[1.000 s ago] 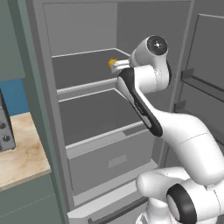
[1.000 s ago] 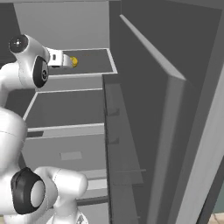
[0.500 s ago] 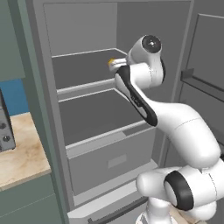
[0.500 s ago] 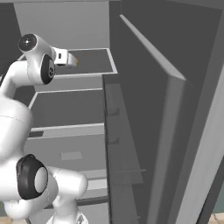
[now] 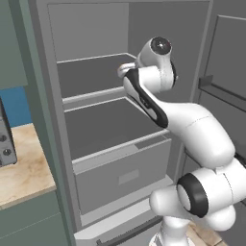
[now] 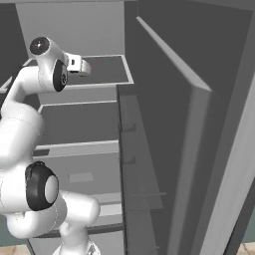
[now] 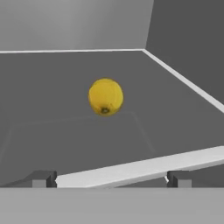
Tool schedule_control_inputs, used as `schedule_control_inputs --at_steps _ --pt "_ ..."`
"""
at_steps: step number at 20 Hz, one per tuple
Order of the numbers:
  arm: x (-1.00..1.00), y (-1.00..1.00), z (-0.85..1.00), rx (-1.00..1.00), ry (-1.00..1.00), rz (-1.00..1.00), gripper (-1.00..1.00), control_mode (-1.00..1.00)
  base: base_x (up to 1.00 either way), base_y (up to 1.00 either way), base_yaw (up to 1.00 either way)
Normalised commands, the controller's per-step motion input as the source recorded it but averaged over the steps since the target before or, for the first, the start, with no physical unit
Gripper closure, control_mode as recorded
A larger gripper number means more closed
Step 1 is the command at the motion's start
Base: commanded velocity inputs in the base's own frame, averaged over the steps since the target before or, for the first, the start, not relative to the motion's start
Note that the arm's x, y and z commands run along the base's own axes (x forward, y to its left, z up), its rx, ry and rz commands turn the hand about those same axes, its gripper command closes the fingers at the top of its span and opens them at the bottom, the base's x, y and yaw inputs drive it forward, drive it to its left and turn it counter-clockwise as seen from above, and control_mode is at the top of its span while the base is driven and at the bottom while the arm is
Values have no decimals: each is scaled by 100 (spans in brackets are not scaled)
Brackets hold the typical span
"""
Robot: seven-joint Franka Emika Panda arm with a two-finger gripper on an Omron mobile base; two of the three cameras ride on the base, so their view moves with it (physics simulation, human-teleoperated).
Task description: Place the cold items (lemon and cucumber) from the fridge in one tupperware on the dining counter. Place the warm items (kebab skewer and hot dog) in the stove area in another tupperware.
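Claw lined up on the lemon, not there yet.
Gripper (image 7: 109, 179) spread fully wide, holding nothing. Lemon (image 7: 105, 96) sits on the upper fridge shelf (image 7: 183, 109), dead ahead of the fingertips (image 7: 43, 179) and apart from them, roughly centred between them. Near-round, so no axis to match; looks like a straight push in.

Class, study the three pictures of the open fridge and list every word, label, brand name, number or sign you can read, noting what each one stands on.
None: no readable text in any view.
The lemon, the fridge shelf and the fridge door bear no writing.
The appliance at the left edge of the left base view shows small knobs, but no legible marks.
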Motion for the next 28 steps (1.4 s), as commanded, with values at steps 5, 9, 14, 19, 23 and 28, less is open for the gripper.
schedule_control_inputs --at_steps 5,9,14,19,23,28 --pt "22 13 -11 -1 2 0 -100 -100 0 0 0" --pt "27 18 -8 -1 2 -1 -100 -100 0 0 0" --pt "26 6 -5 0 2 0 -100 -100 0 0 0" --pt "31 0 -4 0 0 0 -100 -100 0 0 0" --pt "30 0 -5 0 0 0 -100 -100 0 0 0" --pt "30 0 -8 0 0 0 -100 -100 0 0 0"
